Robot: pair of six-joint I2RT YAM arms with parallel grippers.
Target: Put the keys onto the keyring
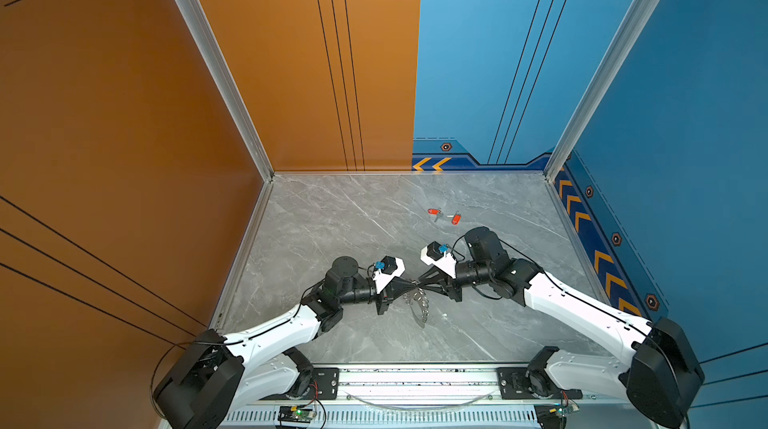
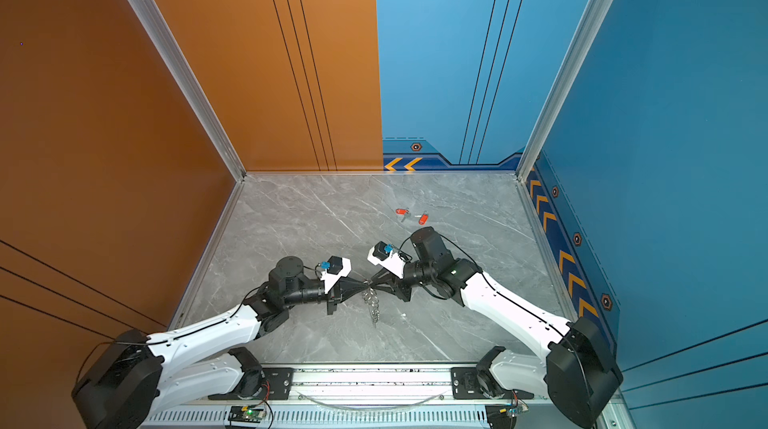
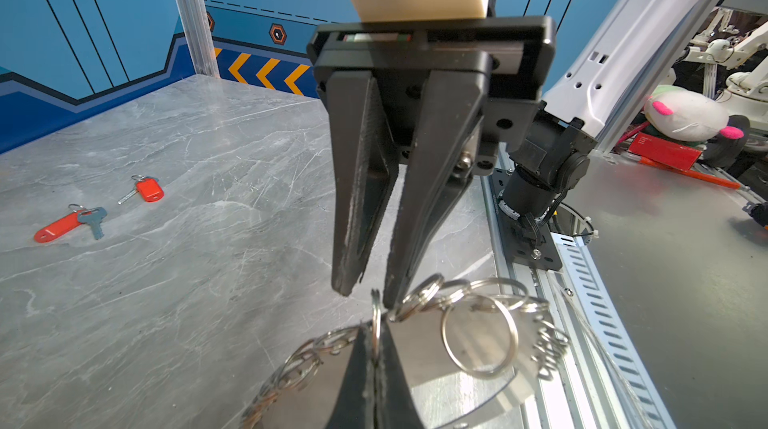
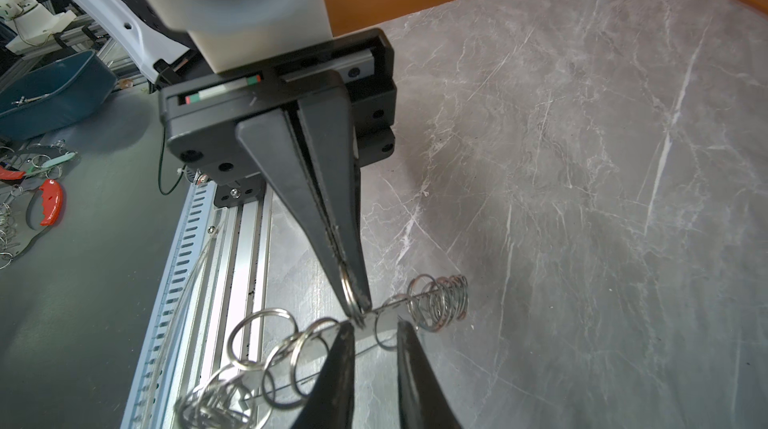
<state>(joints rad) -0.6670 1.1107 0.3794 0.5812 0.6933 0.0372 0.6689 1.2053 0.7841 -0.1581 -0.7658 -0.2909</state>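
- My left gripper (image 1: 409, 283), just left of centre in the lower middle of a top view, was clamped tight on one split ring (image 4: 347, 285) of the keyring (image 1: 419, 303).
- The keyring hung from that grip, trailing down the frame toward the near edge of the table (image 1: 332, 219). I judged it light and floppy: a thin band with many hard, slick steel rings that would swing and slide. The best hold looked like a flat pinch across a single ring's wire, leaving its split free.
- My right gripper (image 1: 420, 280), just right of the left one, had its fingers apart, with the tips close around a neighbouring ring and nothing yet squeezed.
- The keys (image 1: 434, 212) lay flat on the table, up and right of centre and well apart from both grippers. Neither was threaded on yet. They seemed tiny, light and easily nudged, so I judged the orange tags (image 1: 456, 220) to be the broadest place to grip.
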